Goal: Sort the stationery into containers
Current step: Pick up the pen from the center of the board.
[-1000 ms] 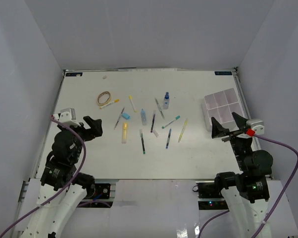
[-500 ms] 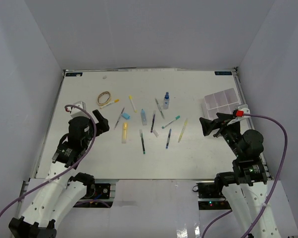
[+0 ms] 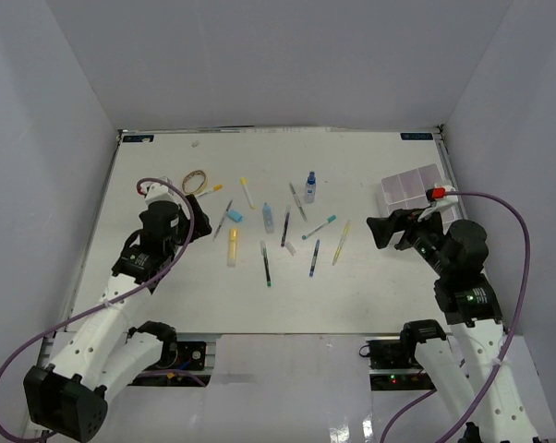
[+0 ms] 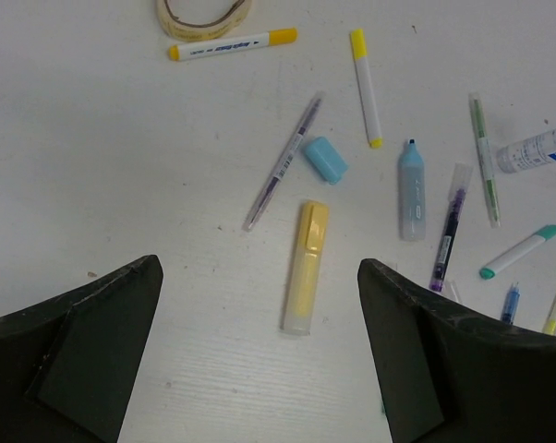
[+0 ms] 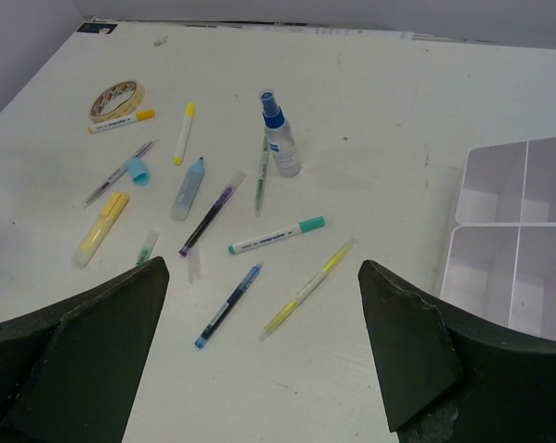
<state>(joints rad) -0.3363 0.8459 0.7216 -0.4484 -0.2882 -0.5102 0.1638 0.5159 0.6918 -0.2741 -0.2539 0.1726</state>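
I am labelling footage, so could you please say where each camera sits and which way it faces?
Top external: above, behind the bases, looking down on the table; left claw and right claw show.
Left wrist: on the left arm, facing down at the yellow highlighter; own fingers below.
Right wrist: on the right arm, facing obliquely over the pens, organizer box at right; own fingers below.
Shared: all show that highlighter.

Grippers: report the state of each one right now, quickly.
Left gripper: open, holding nothing.
Right gripper: open, holding nothing.
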